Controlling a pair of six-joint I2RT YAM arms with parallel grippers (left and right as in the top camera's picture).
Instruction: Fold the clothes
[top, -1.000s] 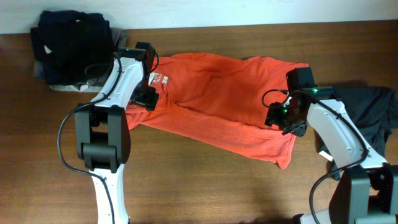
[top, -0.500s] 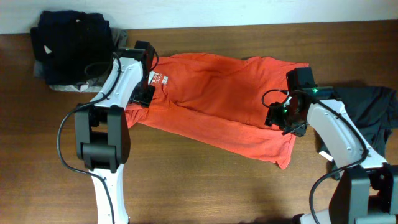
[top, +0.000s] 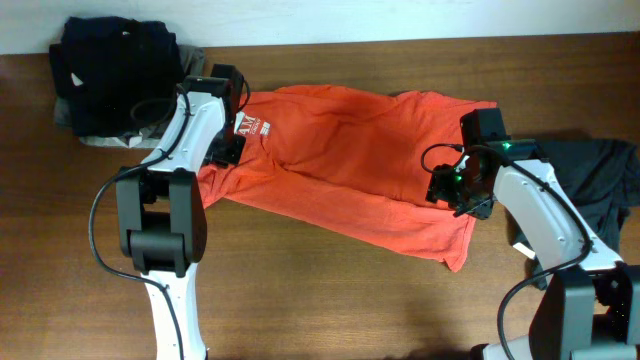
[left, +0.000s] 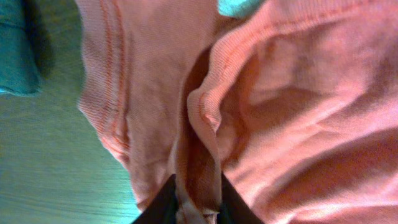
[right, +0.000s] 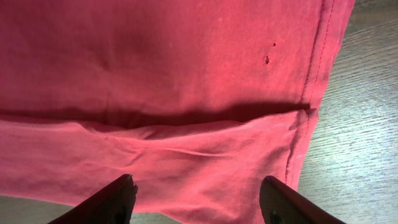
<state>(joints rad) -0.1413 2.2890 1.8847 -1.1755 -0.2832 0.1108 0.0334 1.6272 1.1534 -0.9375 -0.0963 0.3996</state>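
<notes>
An orange T-shirt (top: 350, 150) lies spread across the middle of the wooden table, with a white printed label near its left end. At that left end my left gripper (top: 228, 150) sits low on the cloth. The left wrist view shows its dark fingers (left: 163, 208) pinched on a raised fold of the orange shirt (left: 298, 93). My right gripper (top: 455, 195) hovers over the shirt's right side by the hem. Its fingers (right: 118, 199) stand wide apart above the red-orange cloth (right: 186, 62), holding nothing.
A heap of dark clothes (top: 115, 65) lies at the back left corner on a grey cloth (top: 100, 138). A dark grey garment (top: 590, 180) lies at the right edge behind my right arm. Bare wooden table (top: 330, 290) runs along the front.
My left gripper has closed from open onto a fold of the shirt and shifted slightly left and back. The right arm has not moved.
</notes>
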